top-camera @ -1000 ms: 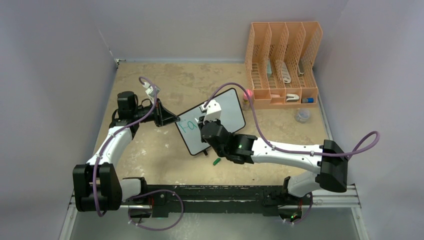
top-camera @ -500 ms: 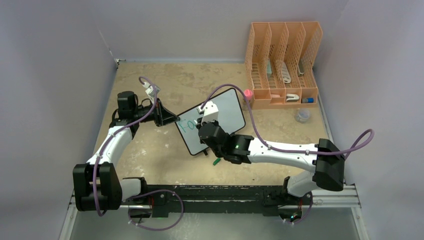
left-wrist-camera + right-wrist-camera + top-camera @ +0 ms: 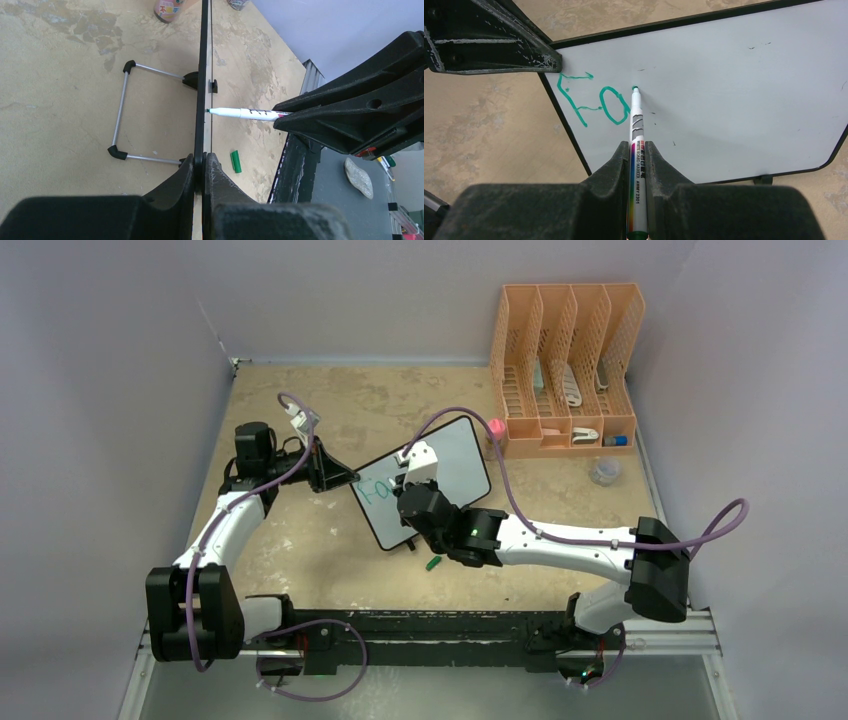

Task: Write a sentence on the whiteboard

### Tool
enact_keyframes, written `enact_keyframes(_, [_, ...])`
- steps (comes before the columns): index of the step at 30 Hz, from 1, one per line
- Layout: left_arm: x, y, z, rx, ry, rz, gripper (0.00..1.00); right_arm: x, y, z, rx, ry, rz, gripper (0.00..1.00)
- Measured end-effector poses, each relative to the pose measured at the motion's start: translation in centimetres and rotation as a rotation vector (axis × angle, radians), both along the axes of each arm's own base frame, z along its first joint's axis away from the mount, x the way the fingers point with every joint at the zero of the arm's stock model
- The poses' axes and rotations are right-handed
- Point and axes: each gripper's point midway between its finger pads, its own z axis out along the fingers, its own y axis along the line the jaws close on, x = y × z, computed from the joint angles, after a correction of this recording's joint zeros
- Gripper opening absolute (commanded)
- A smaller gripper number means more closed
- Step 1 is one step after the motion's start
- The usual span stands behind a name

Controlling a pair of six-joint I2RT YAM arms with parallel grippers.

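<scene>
The whiteboard stands tilted mid-table; it also shows in the right wrist view and edge-on in the left wrist view. My left gripper is shut on its left edge, also seen from above. My right gripper is shut on a white marker with a green tip, which touches the board just right of the lettering; the marker shows in the left wrist view too. The sentence reads only a green "F" and a round letter.
A green marker cap lies on the table in front of the board, also in the left wrist view. The board's wire stand sits behind it. An orange file rack stands at the back right, a small pink-capped bottle beside it.
My right gripper has shifted slightly left and forward with the marker. The second green letter has been closed into a loop, and the tip now sits to its upper right.
</scene>
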Motion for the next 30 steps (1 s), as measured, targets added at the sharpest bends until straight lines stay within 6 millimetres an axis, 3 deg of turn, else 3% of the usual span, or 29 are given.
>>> enact_keyframes(17, [0.0, 0.0, 0.1, -0.003, -0.001, -0.004, 0.0, 0.1, -0.9, 1.3, 0.016, -0.01, 0.013, 0.0])
enact_keyframes(30, [0.0, 0.0, 0.1, -0.004, 0.001, -0.006, 0.0, -0.5, -0.4, 0.9, 0.017, 0.017, 0.056, 0.0])
